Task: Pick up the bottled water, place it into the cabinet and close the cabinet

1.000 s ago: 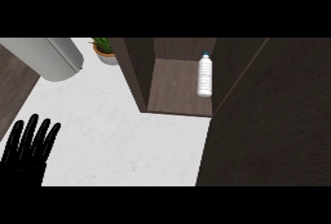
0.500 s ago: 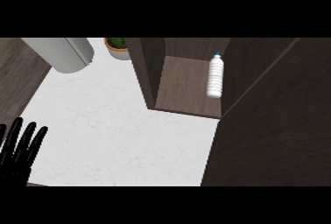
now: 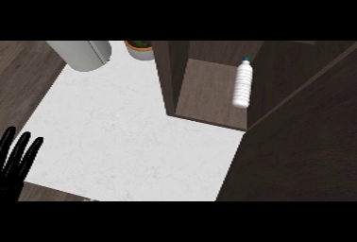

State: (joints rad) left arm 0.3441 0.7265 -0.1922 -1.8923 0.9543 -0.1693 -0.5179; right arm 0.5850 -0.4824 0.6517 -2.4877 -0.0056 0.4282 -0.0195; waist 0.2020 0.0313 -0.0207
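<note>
The bottled water [image 3: 242, 84] is a white bottle with a blue cap, standing inside the dark wooden cabinet [image 3: 203, 94] on its shelf, close to the right side. The cabinet door [image 3: 300, 137] is a large dark panel swung across the right part of the head view, its edge just right of the bottle. My left hand [image 3: 15, 163] shows at the lower left edge, open with fingers straight up, far from the bottle and holding nothing. My right hand appears nowhere in the view.
A grey cylindrical canister [image 3: 82, 53] lies at the back left of the white counter [image 3: 125, 142]. A small potted plant [image 3: 140, 48] stands beside the cabinet's left wall. Dark wood floor borders the counter on the left.
The whole scene has slid rightward and turned in the view. My left hand has moved toward the lower left edge, and the door panel covers slightly less of the right side.
</note>
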